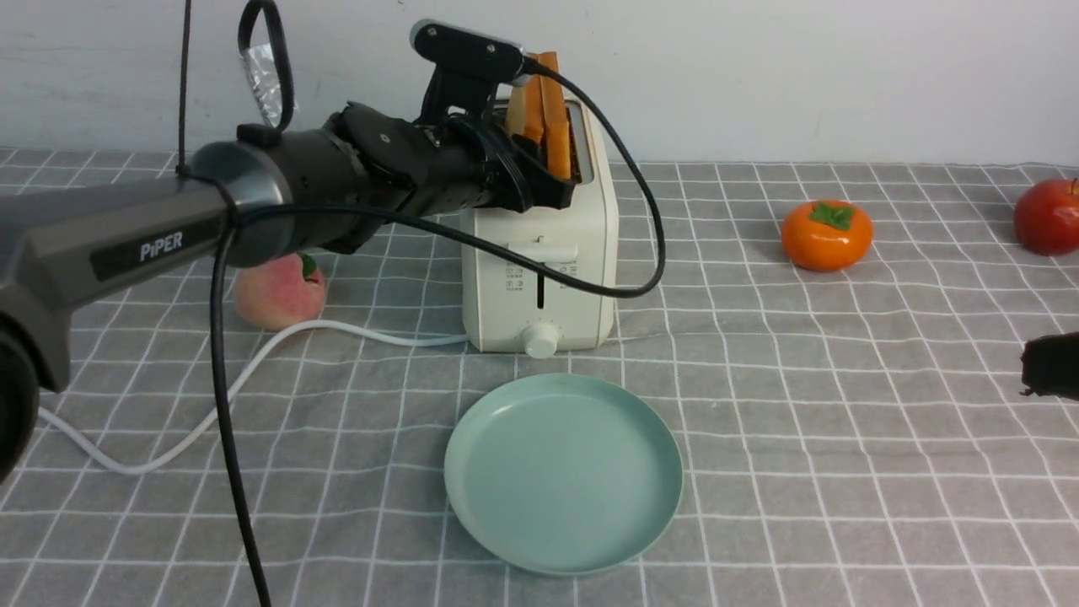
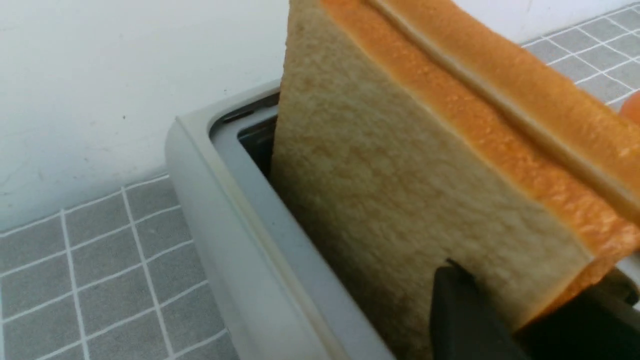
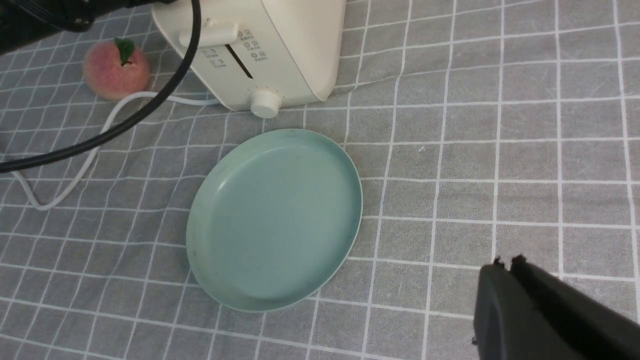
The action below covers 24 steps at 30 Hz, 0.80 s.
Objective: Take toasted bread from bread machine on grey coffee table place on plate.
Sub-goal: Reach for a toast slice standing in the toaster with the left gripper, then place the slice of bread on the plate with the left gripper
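Front view: the left claw (image 1: 552, 173) reaches in over the top of the toaster (image 1: 539, 278), with its fingers at the toast (image 1: 548, 101). The toast is two slices standing upright and sticking well up out of the slots. The plate (image 1: 563, 472) lies bare on the bench (image 1: 843, 438), below the left claw and nearer the robot. The right claw (image 1: 1049, 364) is held high at the far right, well apart from the plate.

Left wrist view: the left claw is clenched on the near slice (image 2: 400, 165) at a lower corner. One finger (image 2: 465, 315) lies flat against its pale face, and the dark of the other shows past the crust. I cannot tell how firm the pinch is. The second slice (image 2: 525, 75) stands close alongside, just beyond the first.

Right wrist view: the right claw (image 3: 507, 263) has its jaws pressed together on nothing and hovers over the bench beside the plate.

The step in hand looks like the grasp of the first slice, and nothing is on the plate yet. The next move calls for a straight lift, so the slice clears its slot without dragging its neighbour. After that it needs a carry down toward the robot and a turn to lay it flat on the plate. Held by a corner, it may swing.
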Tool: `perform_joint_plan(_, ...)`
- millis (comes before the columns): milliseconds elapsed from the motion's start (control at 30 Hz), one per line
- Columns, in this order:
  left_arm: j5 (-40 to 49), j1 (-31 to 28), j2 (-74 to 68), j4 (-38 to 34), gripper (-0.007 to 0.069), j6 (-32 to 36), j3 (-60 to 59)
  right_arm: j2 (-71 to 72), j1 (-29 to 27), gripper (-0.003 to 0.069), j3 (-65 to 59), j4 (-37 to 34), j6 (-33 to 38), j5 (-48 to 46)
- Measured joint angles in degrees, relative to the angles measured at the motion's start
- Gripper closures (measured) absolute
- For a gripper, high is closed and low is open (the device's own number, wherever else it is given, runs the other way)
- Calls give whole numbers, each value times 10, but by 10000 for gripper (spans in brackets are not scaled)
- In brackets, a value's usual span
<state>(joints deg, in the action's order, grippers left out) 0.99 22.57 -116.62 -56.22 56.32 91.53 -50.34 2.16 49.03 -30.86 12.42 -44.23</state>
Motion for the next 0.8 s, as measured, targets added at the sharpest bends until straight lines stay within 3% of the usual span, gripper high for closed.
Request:
perform_joint_plan(67, -3, 0, 2, 3, 567, 2, 0, 0, 0, 643, 0, 0, 0, 0)
perform_joint_plan(567, 12, -1, 150, -4, 551, 2, -3, 0, 0, 635, 0, 0, 0, 0)
perform_joint_plan(733, 42, -1, 235, -48, 551, -39, -27, 0, 0, 631, 0, 0, 0, 0)
perform_joint_plan(800, 92, -3, 302, -53, 551, -81, -63, 0, 0, 629, 0, 0, 4, -1)
